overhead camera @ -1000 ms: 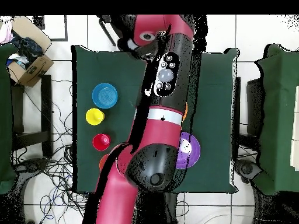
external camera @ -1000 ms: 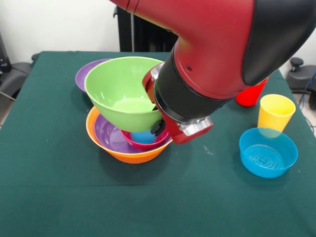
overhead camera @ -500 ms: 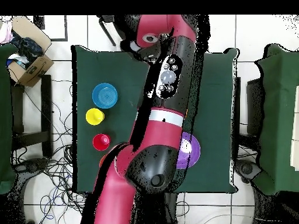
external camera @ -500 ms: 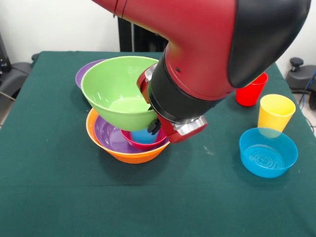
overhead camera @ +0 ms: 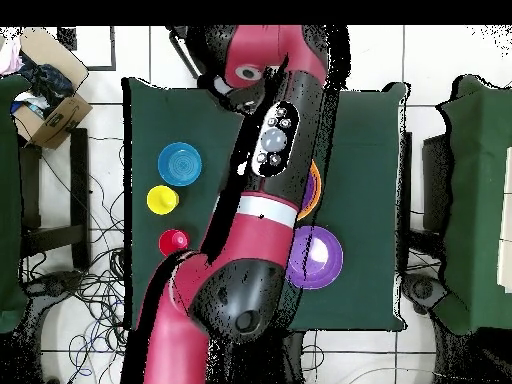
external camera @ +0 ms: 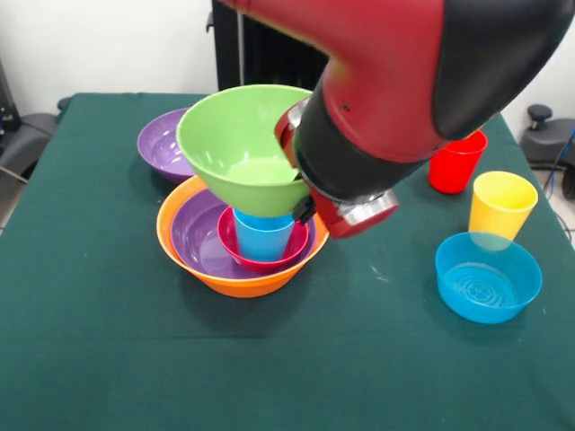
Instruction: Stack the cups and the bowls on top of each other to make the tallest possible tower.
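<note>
Nearest the camera in the front view stood the small blue bowl [external camera: 488, 276], upright on the green table [external camera: 108, 359], with the yellow cup [external camera: 501, 205] just behind it and the red cup [external camera: 456, 162] farther back. To their left stood the tower [external camera: 241, 242]: the large orange bowl [external camera: 216, 277] as base, a purple bowl [external camera: 196, 241] nested in it, a small pink-red bowl [external camera: 269, 261] inside that, and the blue cup [external camera: 264, 237] upright in the pink-red bowl. The lime green bowl [external camera: 243, 148] was over the cup's mouth, tilted; whether its bottom touched the cup's rim could not be told. The gripper [external camera: 304, 208] was at the green bowl's right side, a dark fingertip showing under the bowl's wall; the wrist hid the rest, but the jaws were closed on the bowl's rim. Behind the tower, the second purple bowl [external camera: 162, 145] sat alone. Overhead, the arm [overhead camera: 262, 190] covered the tower almost entirely.
</note>
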Motion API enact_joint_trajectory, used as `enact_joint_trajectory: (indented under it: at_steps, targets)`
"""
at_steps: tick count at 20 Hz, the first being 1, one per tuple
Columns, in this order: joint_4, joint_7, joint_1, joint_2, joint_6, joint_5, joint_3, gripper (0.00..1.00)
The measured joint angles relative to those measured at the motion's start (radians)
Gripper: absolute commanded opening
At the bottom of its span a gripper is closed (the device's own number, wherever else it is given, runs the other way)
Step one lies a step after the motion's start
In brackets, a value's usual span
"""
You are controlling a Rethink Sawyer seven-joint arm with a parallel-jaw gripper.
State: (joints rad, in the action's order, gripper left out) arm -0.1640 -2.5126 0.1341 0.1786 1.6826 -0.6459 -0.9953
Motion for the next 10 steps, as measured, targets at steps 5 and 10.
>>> enact_joint_trajectory:
  at_steps: [5, 10]
  targets:
    - [-0.045, 0.0, -0.034, -0.03, 0.0, 0.014, 0.031, 0.0]
    - [-0.058, 0.0, -0.042, -0.05, -0.004, 0.014, 0.045, 0.0]
